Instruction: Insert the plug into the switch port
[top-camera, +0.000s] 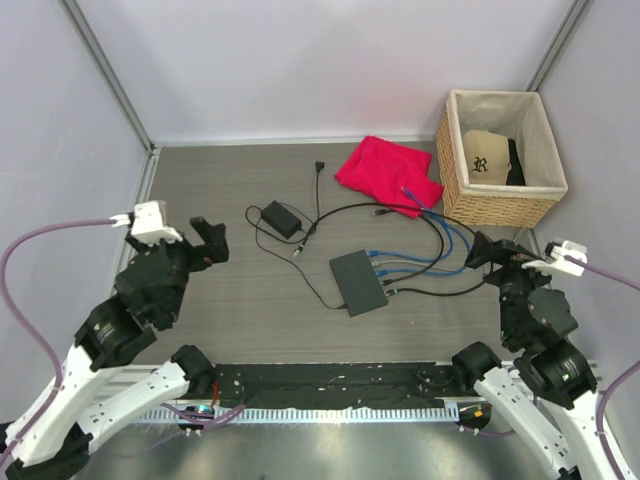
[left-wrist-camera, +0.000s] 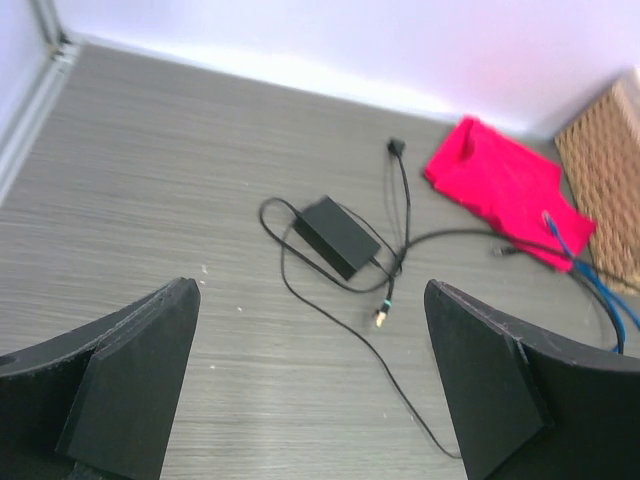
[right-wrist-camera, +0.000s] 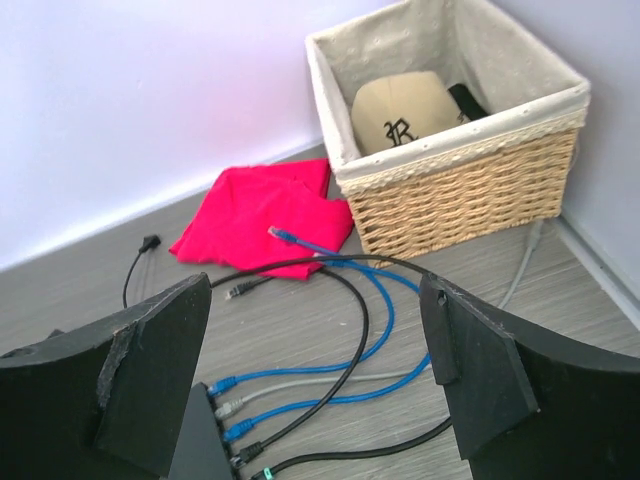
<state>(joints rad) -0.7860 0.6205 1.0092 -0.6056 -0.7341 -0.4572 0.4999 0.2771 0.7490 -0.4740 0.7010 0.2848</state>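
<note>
The switch (top-camera: 357, 281), a flat dark box, lies mid-table, and its corner shows under my right gripper's left finger (right-wrist-camera: 200, 445). Several plugs sit along its right edge: blue (right-wrist-camera: 222, 386), grey, blue, black and a black cord with a green band (right-wrist-camera: 262, 472). How deep that last one sits is cut off by the frame edge. A loose gold-tipped plug (left-wrist-camera: 382, 316) with a green band lies left of the switch. My right gripper (right-wrist-camera: 315, 330) (top-camera: 492, 252) is open over the cables and holds nothing. My left gripper (left-wrist-camera: 310, 330) (top-camera: 195, 245) is open and empty, well left of the switch.
A black power brick (left-wrist-camera: 335, 232) (top-camera: 281, 218) with looping cord lies behind the loose plug. A red cloth (top-camera: 390, 175) with a loose blue plug (right-wrist-camera: 280, 235) on it lies at the back. A wicker basket (top-camera: 455, 185) holding a tan cap stands at the back right.
</note>
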